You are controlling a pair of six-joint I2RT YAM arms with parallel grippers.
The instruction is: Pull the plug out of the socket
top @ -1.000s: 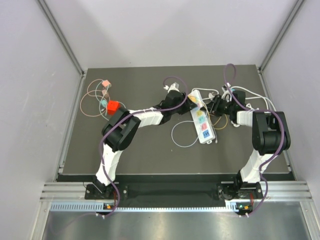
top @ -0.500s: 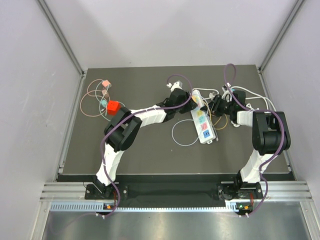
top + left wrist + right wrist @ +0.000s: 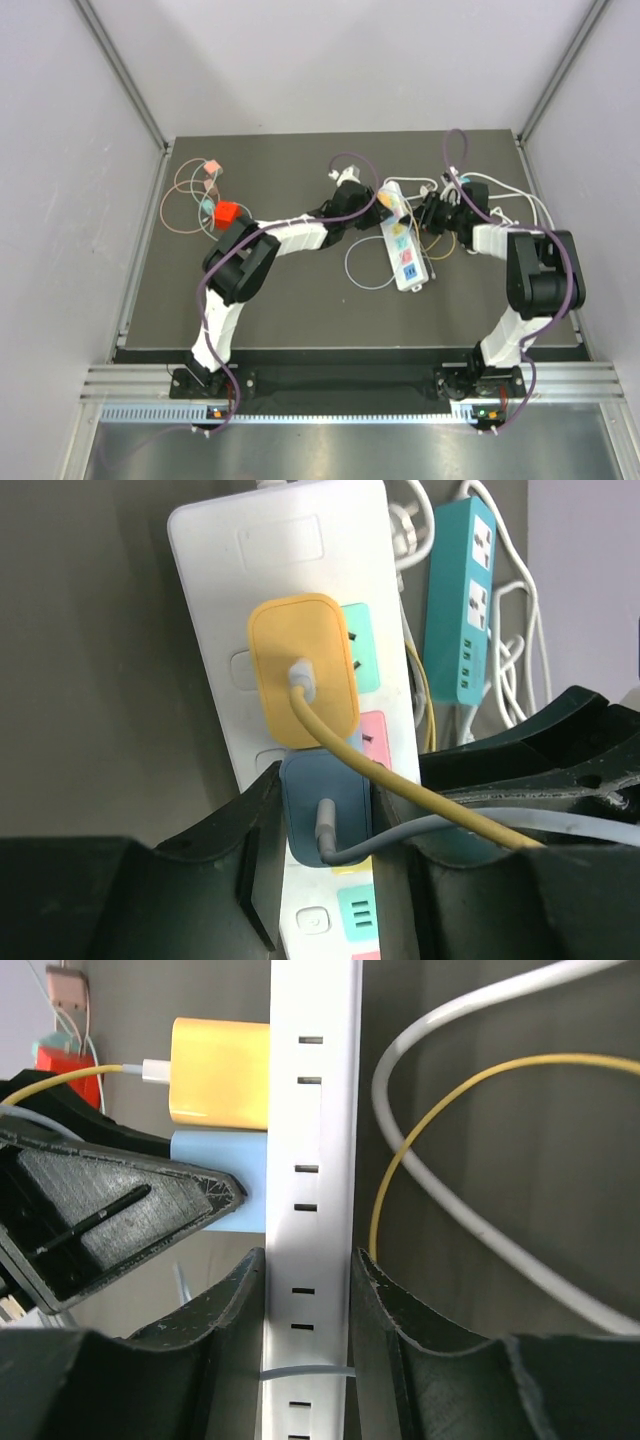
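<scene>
Top view: in the upper middle, the left gripper (image 3: 368,203) and the right gripper (image 3: 428,212) meet at the white power strip (image 3: 402,240) from opposite sides.

Left wrist view: low in the frame, the left gripper's fingers (image 3: 230,840) lie against both sides of the blue plug (image 3: 325,805), which is plugged into the strip; I judge it grasped. The yellow plug (image 3: 303,685) sits just above, touching, so a tilted pull may loosen it too.

Right wrist view: at bottom centre the right gripper is clenched on the strip; if it slips, the strip can lift with the plug.
</scene>
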